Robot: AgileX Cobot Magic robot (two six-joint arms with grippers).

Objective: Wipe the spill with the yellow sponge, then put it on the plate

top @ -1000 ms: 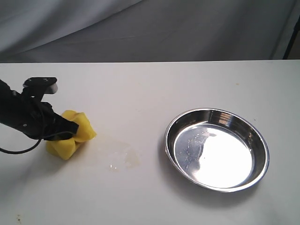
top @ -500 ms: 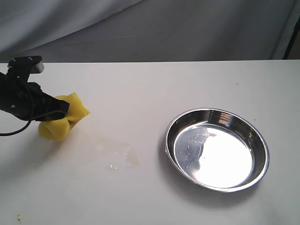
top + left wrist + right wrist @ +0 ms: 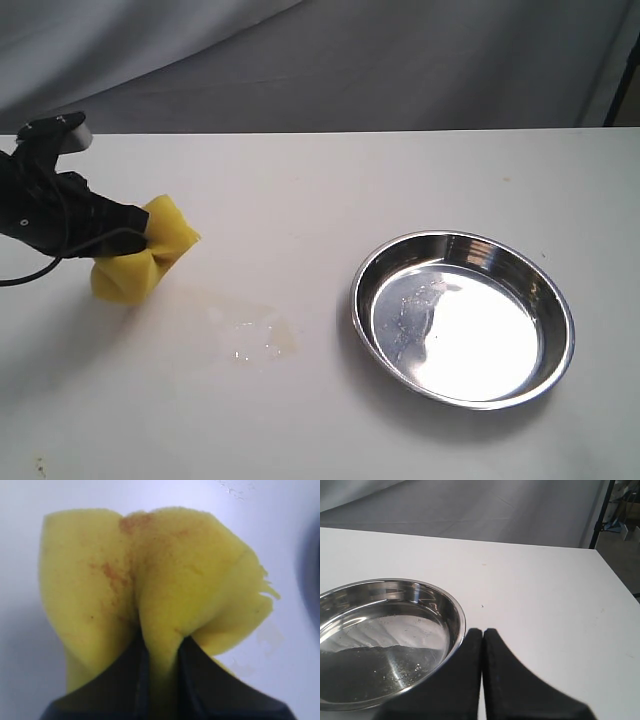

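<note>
No readable text, label, brand or number appears anywhere.

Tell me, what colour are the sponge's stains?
Brownish-orange, on the yellow sponge; clearest in the left wrist view.

The left gripper (image 3: 138, 240) is matte black, with a thin black cable (image 3: 35, 278); the right gripper (image 3: 482, 631) has two black wedge-shaped fingers (image 3: 462, 680).
</note>
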